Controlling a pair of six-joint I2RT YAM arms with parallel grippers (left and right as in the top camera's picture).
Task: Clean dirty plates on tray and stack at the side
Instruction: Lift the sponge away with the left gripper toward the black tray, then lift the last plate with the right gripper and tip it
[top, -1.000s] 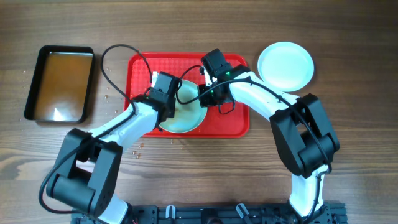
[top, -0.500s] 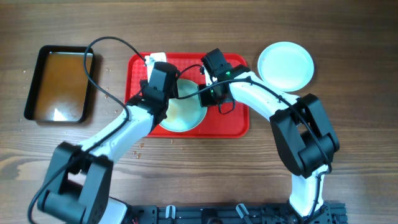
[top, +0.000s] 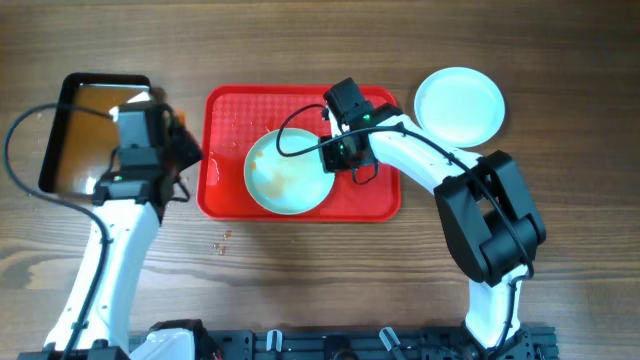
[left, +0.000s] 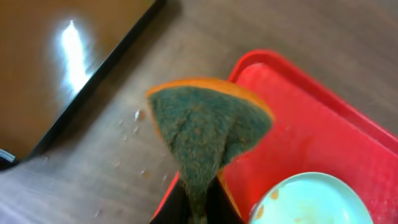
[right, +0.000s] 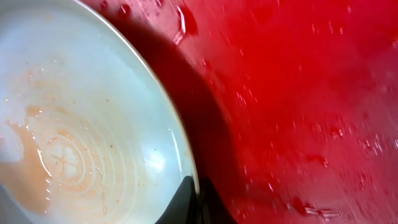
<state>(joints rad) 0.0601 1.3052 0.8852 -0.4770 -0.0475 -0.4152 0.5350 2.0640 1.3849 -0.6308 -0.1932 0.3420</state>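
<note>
Currently, right claw pinches the 3 o'clock rim of a round, orange-smeared plate on the textured red tray; left claw grips a folded fibrous sponge.

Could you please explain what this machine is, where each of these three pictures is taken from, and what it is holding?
It is a robot with two jointed arms at a wooden table, each ending in a two-finger tool. One picture looks down from above; the other two come from small cameras on the wrists, so they show close-ups.

On the table sit a black pan of brownish water, a red tray and a clean-looking plate beside the tray. On the tray is a dirty plate with an orange smear.

The left tool is shut on a sponge, green and scratchy on one face, orange at the edge, between the pan and the tray. The right tool is shut on the dirty plate's rim, apparently steadying it.
</note>
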